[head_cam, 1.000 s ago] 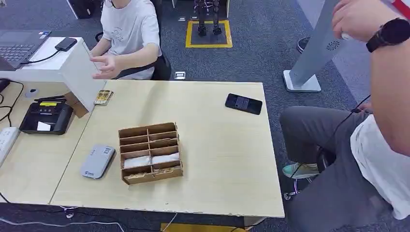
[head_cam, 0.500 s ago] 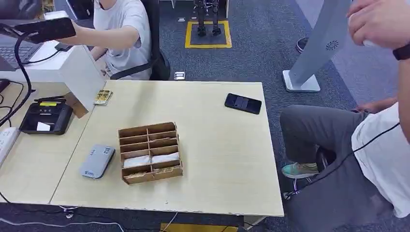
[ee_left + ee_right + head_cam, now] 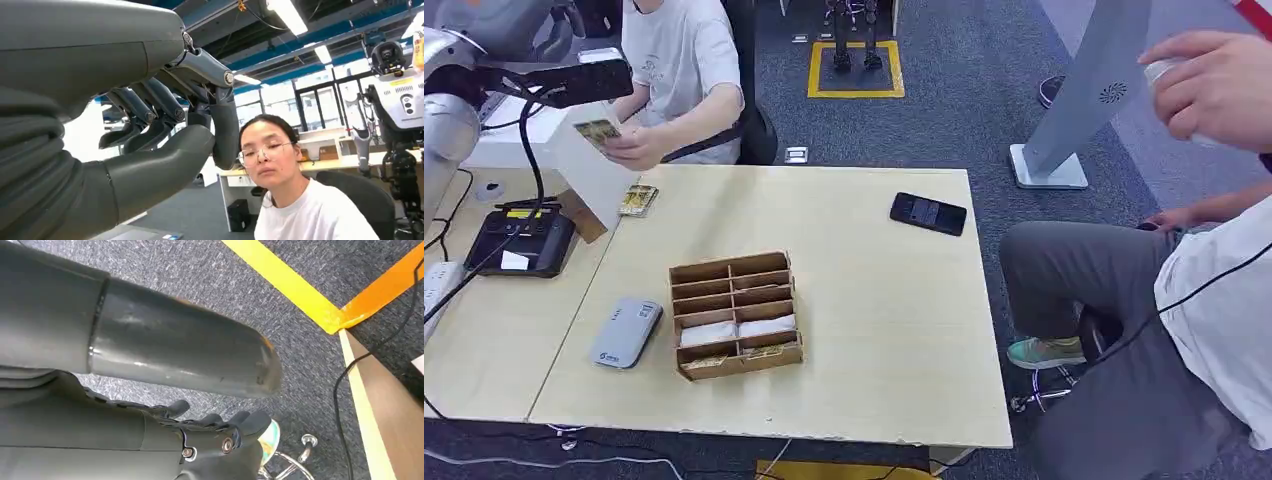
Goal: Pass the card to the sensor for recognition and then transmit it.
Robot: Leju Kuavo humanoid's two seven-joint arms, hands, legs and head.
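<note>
Left hand: the left hand (image 3: 574,80) is raised at the upper left of the head view, dark and held closed toward the seated person. In the left wrist view the left hand (image 3: 165,130) has its fingers (image 3: 150,112) curled in toward the thumb (image 3: 165,155), and nothing sits between them.
Right hand: the right hand (image 3: 200,440) is in the right wrist view above grey carpet and yellow floor tape; whether its fingers are spread or pressed together I cannot tell.
Card: the card (image 3: 597,131) is at the upper left of the head view, just under the left hand, held in the hand of the seated person (image 3: 679,60) in a white shirt.
Sensor: the grey sensor (image 3: 626,333) lies at the lower left of the table (image 3: 874,300), just beside the wooden box.
Wooden box: the wooden box (image 3: 736,315) with compartments stands in the middle of the table; white and gold things lie in its lower compartments.
Phone: a black phone (image 3: 927,213) lies near the upper right of the table.
Black device: a black device (image 3: 519,240) with a small yellow screen is at the left edge.
Second person: a second person (image 3: 1184,300) sits at the right, 1 hand raised at the upper right.
</note>
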